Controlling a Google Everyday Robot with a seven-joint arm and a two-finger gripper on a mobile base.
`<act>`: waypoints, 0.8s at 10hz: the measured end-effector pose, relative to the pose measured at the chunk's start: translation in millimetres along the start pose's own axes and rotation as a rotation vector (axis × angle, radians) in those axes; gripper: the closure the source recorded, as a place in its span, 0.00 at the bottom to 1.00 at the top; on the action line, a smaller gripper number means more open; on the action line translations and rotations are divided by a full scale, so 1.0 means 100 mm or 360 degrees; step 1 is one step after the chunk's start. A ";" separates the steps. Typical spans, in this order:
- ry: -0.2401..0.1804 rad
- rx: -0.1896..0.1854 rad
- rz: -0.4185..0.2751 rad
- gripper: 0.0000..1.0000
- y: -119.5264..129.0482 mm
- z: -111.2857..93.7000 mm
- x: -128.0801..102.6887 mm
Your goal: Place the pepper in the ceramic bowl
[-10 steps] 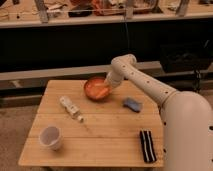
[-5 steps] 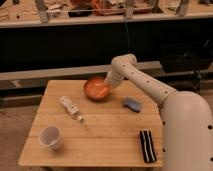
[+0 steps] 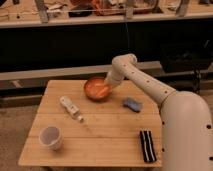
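While nothing has shifted since before, the pincer (image 3: 106, 86), fingers together, hangs over the ceramic bowl (image 3: 90, 93).

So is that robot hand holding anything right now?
Cannot be told: the gripper hangs over the ceramic bowl, and the pepper lies inside it.

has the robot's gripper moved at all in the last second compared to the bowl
No. The gripper stays shut at the right edge of the round orange-brown ceramic bowl, placed against it just as before.

Orange-brown ceramic bowl (image 3: 96, 88); orange pepper (image 3: 101, 92); blue sponge (image 3: 132, 104); black striped pack (image 3: 147, 145); translucent white cup (image 3: 51, 137); pale wood table (image 3: 107, 132).
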 end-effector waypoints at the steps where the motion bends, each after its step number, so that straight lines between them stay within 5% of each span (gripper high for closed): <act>1: -0.0002 0.0003 0.0004 1.00 0.00 0.00 0.01; 8: -0.0008 0.0016 0.0021 1.00 -0.02 0.02 0.05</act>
